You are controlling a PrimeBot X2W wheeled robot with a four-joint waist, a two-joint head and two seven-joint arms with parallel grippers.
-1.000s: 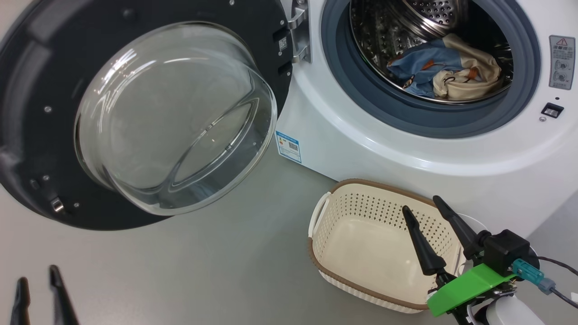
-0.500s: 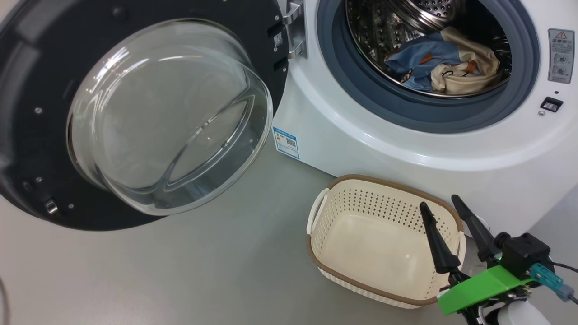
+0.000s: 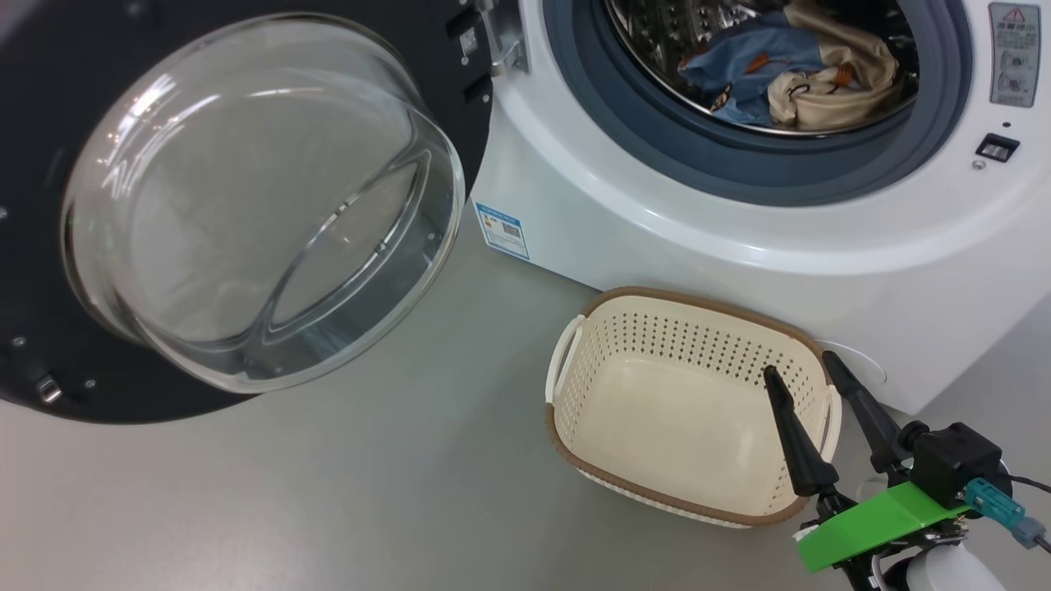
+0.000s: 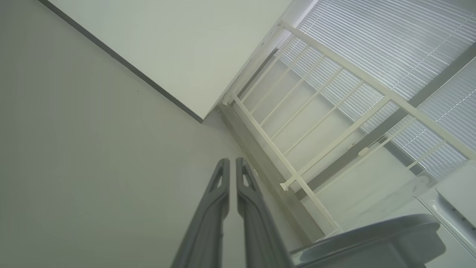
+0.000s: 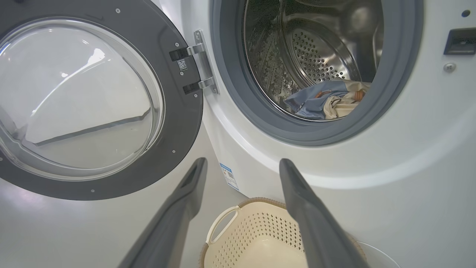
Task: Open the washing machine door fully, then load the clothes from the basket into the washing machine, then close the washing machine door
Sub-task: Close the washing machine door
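Grey floor (image 3: 410, 492) stretches between the washing machine door (image 3: 246, 205) and the basket (image 3: 681, 349), right gripper (image 3: 799, 364) wide, left gripper (image 4: 232, 160) narrow.

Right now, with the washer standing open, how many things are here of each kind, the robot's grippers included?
Washing machine: 1
Basket: 1
Garments in the drum: 2, the light blue garment and the cream garment
Grippers: 2, the left gripper and the right gripper
Total: 6
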